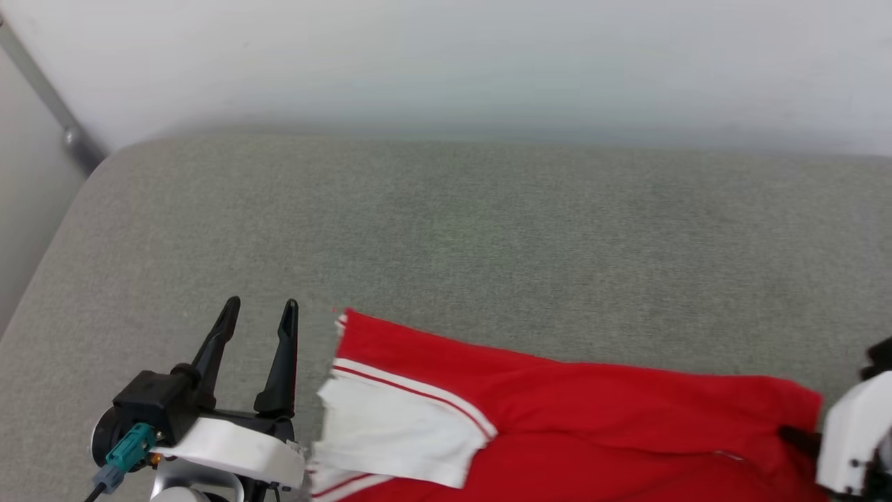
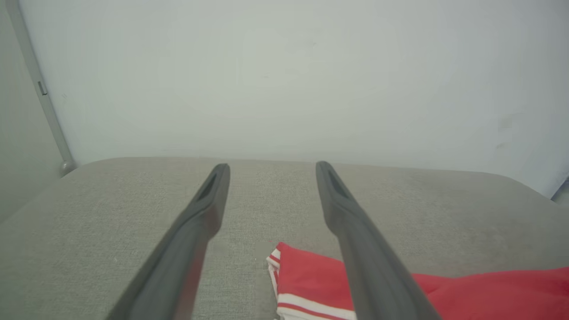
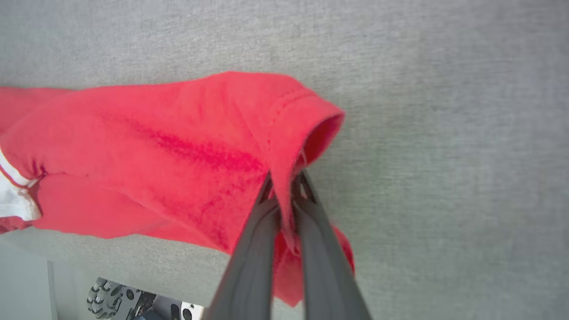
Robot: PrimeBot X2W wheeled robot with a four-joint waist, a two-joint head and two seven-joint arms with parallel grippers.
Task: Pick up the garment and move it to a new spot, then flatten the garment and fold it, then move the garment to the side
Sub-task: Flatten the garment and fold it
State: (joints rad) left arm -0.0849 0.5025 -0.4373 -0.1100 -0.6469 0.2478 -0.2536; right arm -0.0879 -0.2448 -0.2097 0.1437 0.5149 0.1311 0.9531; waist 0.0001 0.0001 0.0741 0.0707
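We have the right gripper pinched shut on a red hem fold of the garment. The garment lies spread along the near edge of the grey padded surface. Our left gripper hangs with fingers wide apart, holding nothing, just beside the white sleeve.
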